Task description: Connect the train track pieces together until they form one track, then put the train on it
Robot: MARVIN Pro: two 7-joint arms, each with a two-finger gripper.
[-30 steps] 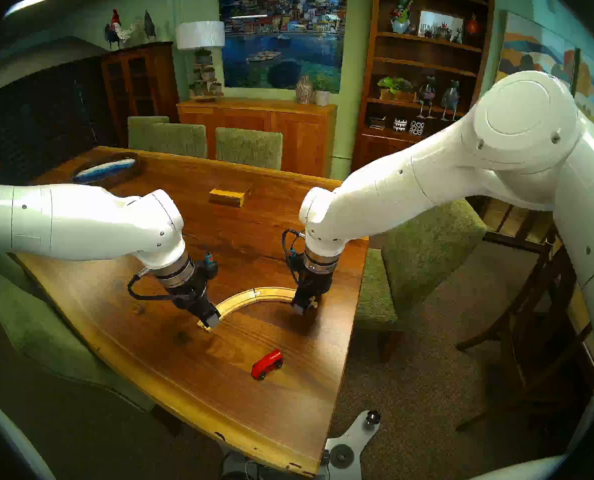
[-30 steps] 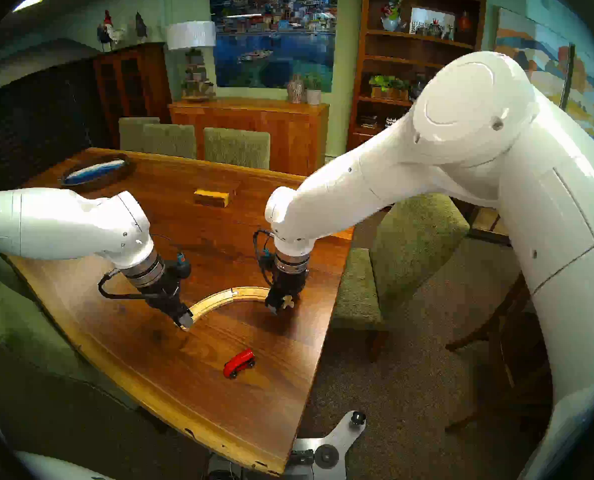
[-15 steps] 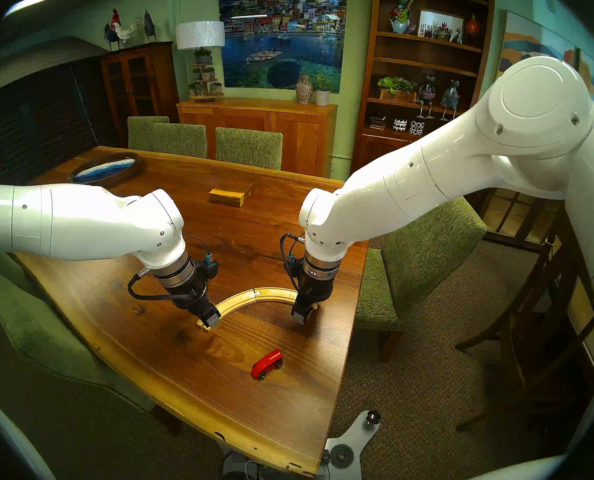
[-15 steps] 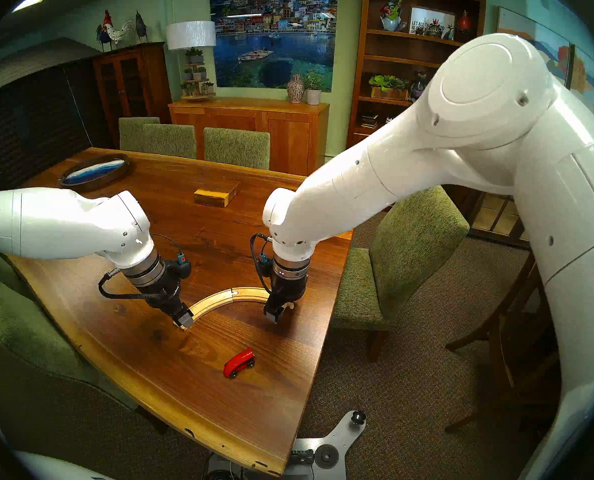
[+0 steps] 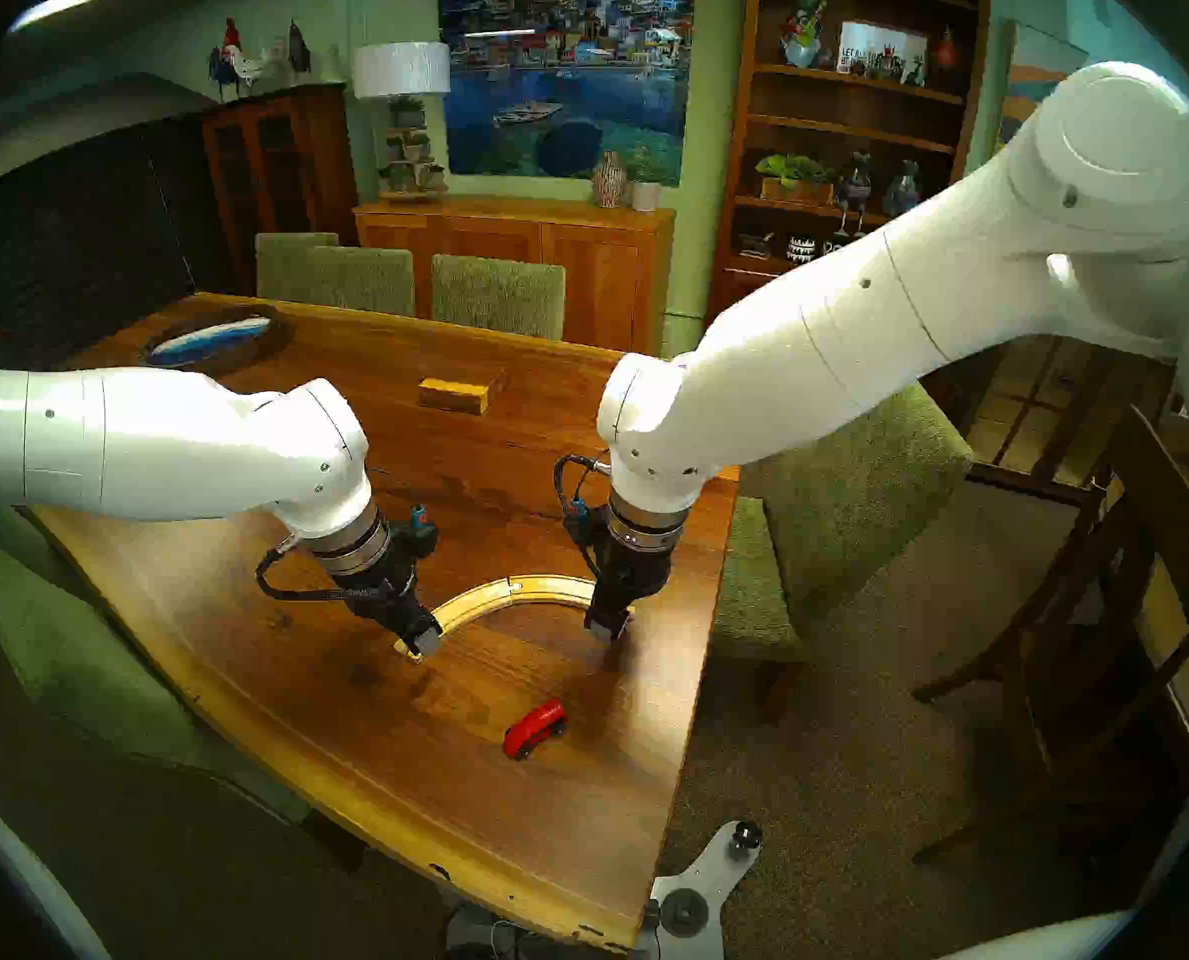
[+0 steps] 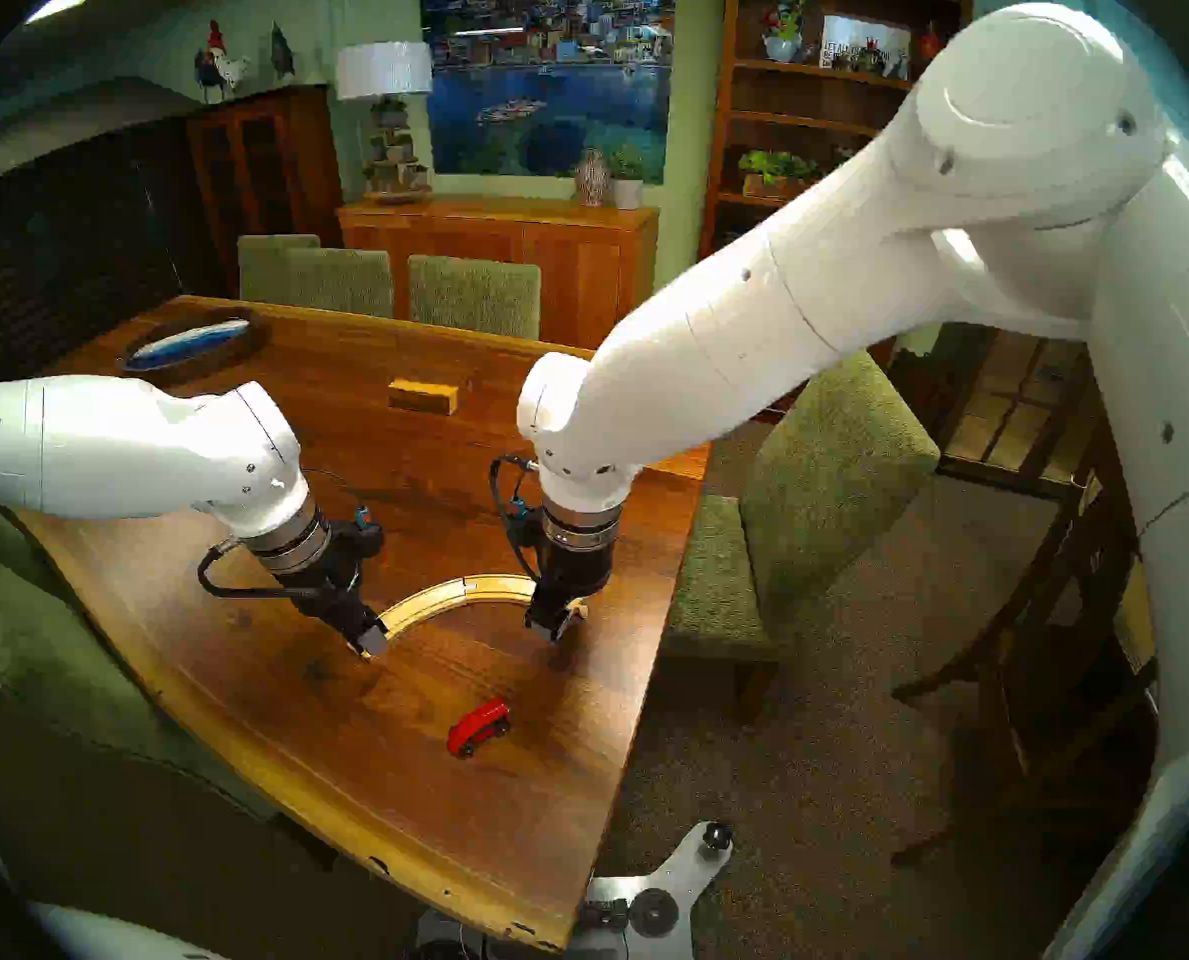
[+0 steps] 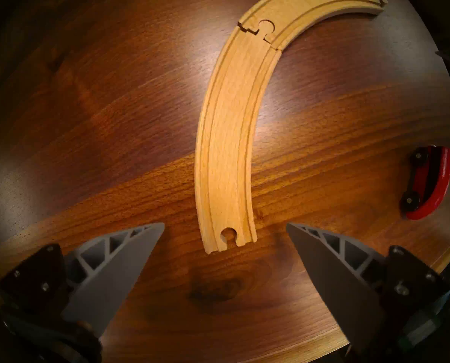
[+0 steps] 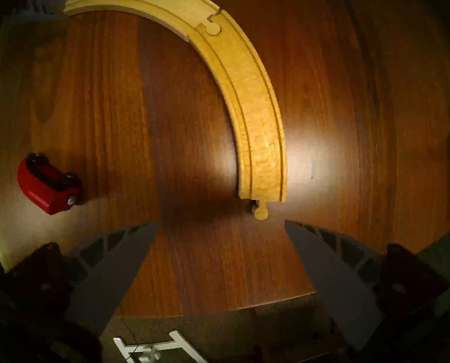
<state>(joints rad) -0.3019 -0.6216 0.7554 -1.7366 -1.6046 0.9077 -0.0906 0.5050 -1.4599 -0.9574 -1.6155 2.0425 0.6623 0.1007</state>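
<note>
The two train track pieces lie joined as one pale grooved track (image 5: pixel 508 591) (image 6: pixel 457 591) on the table, peg seated in socket (image 7: pixel 266 27) (image 8: pixel 213 28). My left gripper (image 5: pixel 420 643) (image 7: pixel 225 223) is open, its fingers either side of the track's socket end without touching it. My right gripper (image 5: pixel 609 626) (image 8: pixel 221 221) is open just past the peg end (image 8: pixel 261 211), holding nothing. The red train (image 5: pixel 535 728) (image 6: pixel 479 726) (image 7: pixel 428 181) (image 8: pixel 48 184) stands on the table nearer me, apart from the track and both grippers.
A rectangular wooden block (image 5: pixel 454 392) lies farther back on the table. An oval tray (image 5: pixel 211 342) sits at the far left. The table's right edge (image 5: pixel 692 661) runs close to my right gripper, with a green chair (image 5: pixel 848 508) beyond it.
My right arm's elbow has swung up and outward, and its wrist stands more upright over the peg end. The left arm, track and train have not moved.
</note>
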